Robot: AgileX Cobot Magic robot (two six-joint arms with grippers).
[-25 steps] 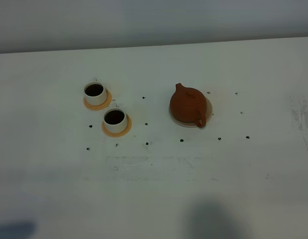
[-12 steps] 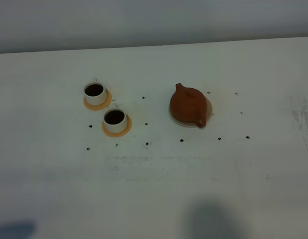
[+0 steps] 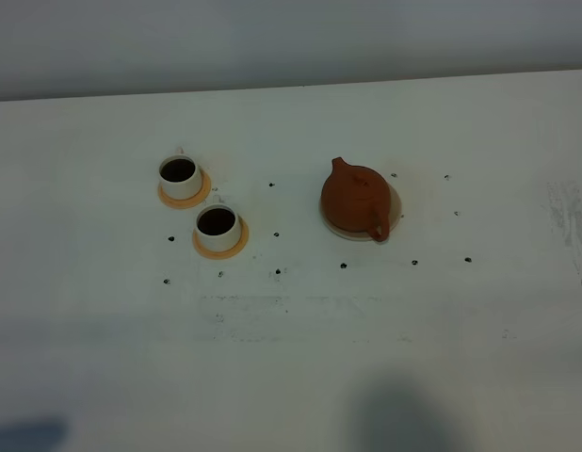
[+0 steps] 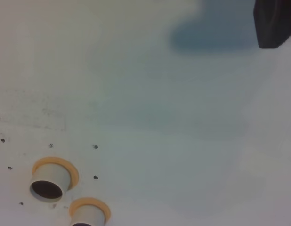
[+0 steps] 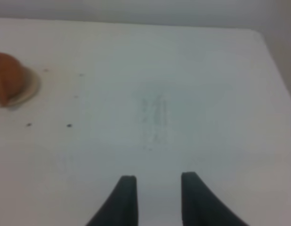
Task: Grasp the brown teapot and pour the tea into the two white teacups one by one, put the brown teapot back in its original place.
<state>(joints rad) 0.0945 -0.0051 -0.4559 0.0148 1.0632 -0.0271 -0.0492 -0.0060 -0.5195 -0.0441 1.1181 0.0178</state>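
Squat reddish-brown teapot (image 3: 355, 201) sits lidded on its saucer (image 3: 393, 209); right tool (image 5: 155, 188) apart, left's state unclear.

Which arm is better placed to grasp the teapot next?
Probably the right. The brown teapot sits on its saucer on the right half of the table, and the right gripper, jaws apart and empty, has it in view. The left wrist view shows only the two white teacups.

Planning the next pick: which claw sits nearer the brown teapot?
Right, judging by the wrist views. The right claw sees the brown teapot on its saucer across bare table. The left wrist view shows only the two white teacups, no teapot.
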